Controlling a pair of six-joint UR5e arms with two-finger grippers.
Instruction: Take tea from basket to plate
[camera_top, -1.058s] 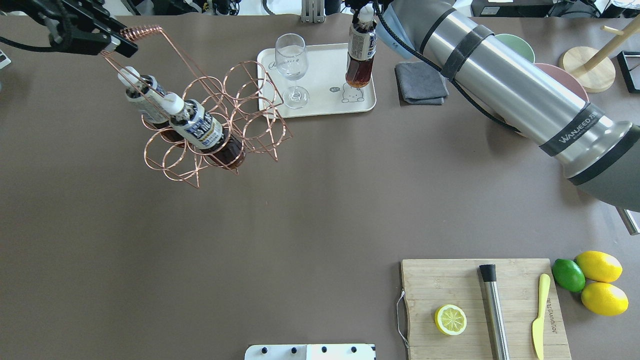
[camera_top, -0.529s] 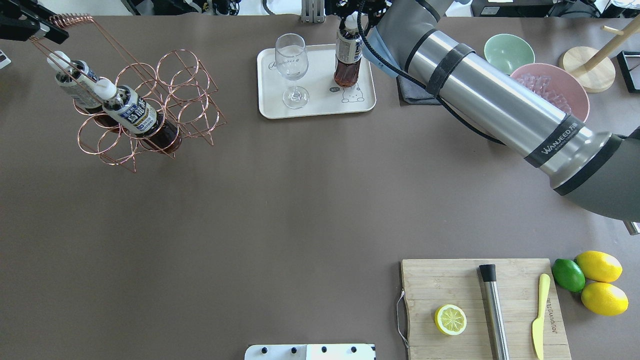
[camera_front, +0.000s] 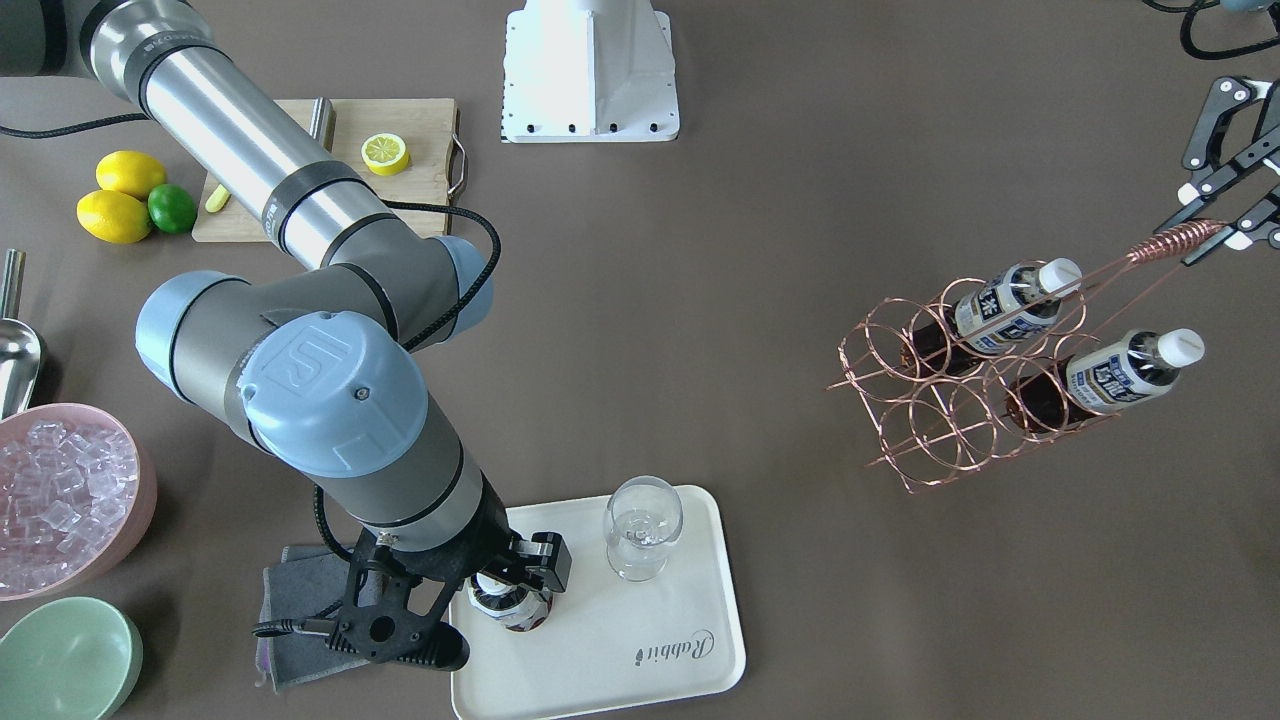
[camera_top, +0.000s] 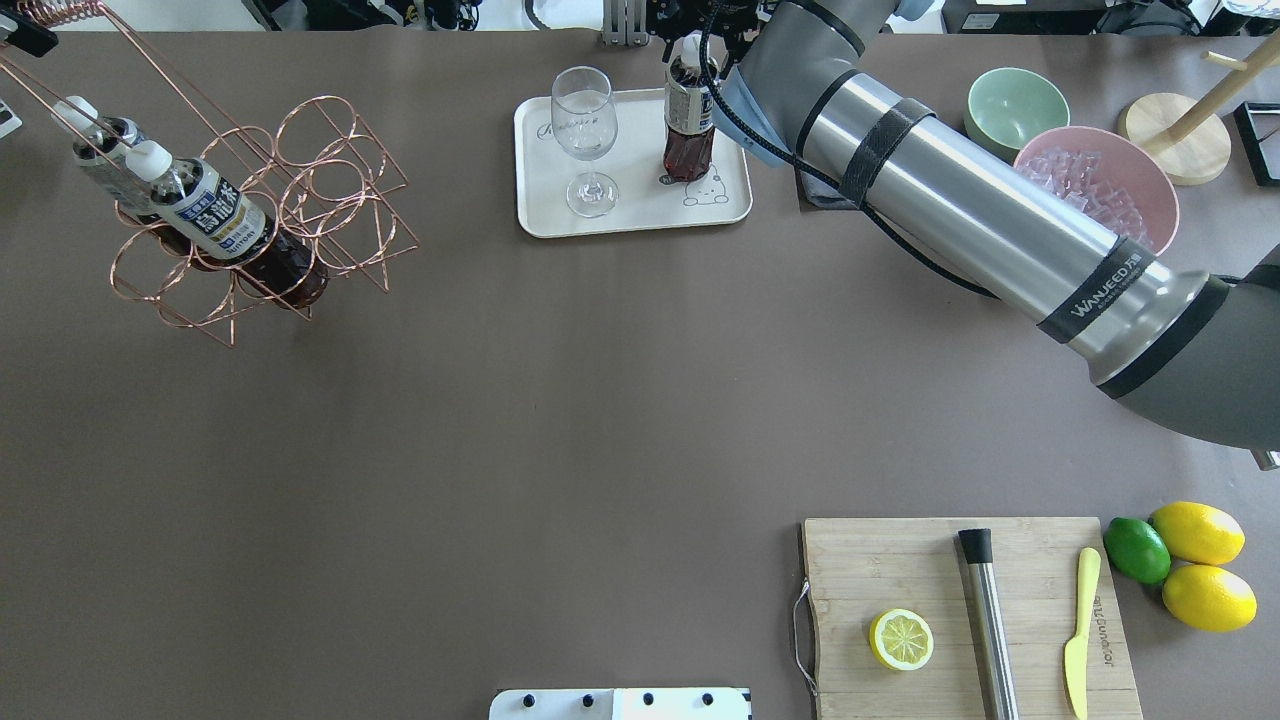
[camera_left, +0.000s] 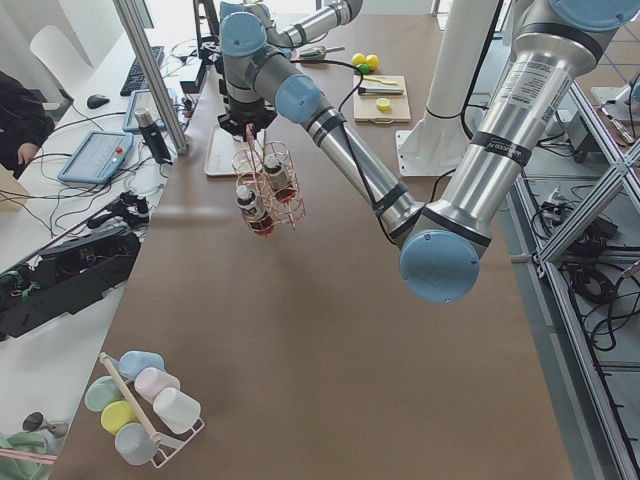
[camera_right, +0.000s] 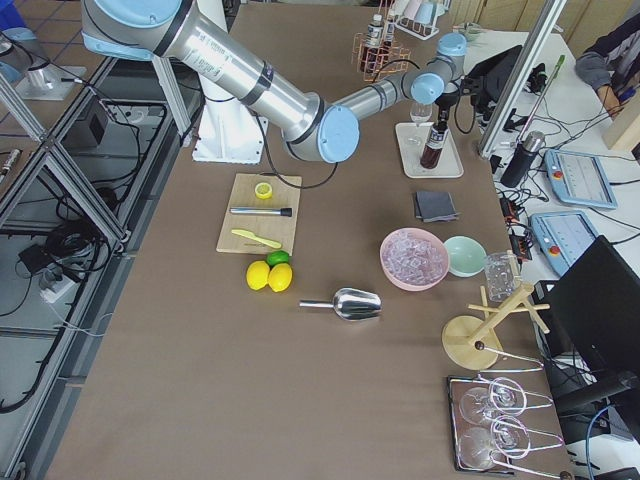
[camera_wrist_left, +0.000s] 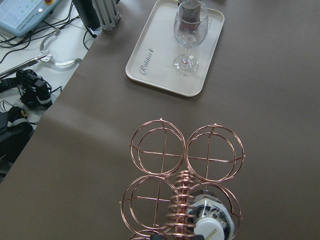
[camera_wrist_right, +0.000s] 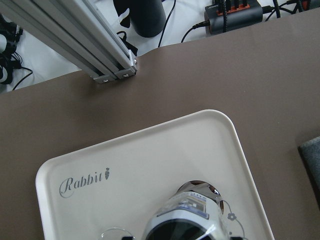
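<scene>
Since the earlier frames the basket had travelled toward the table's far left corner. The tea had come down from above the plate's far right edge to a spot inside the rim.

Left side: the left gripper was closed on the coiled top of the basket's handle. The side view suggested the basket hung clear of the table. Two more bottles stood in its rings nearest the handle; the other four rings were vacant.

Centre: the plate lay at the far edge of the table. A glass stood upright on its left half. The tea stood upright on the right half, just beyond the bear drawing and apart from the glass. Whether its base bore fully on the plate or sat a trace above could not be told.

Right side: the right gripper was opening about the tea's neck from above, the cap between its jaws. A grey cloth lay just beside the plate, under the arm.

Assessment: the step in hand was the set-down of the tea. The next move would call for withdrawing straight up so as not to tip the tall bottle toward the glass.
</scene>
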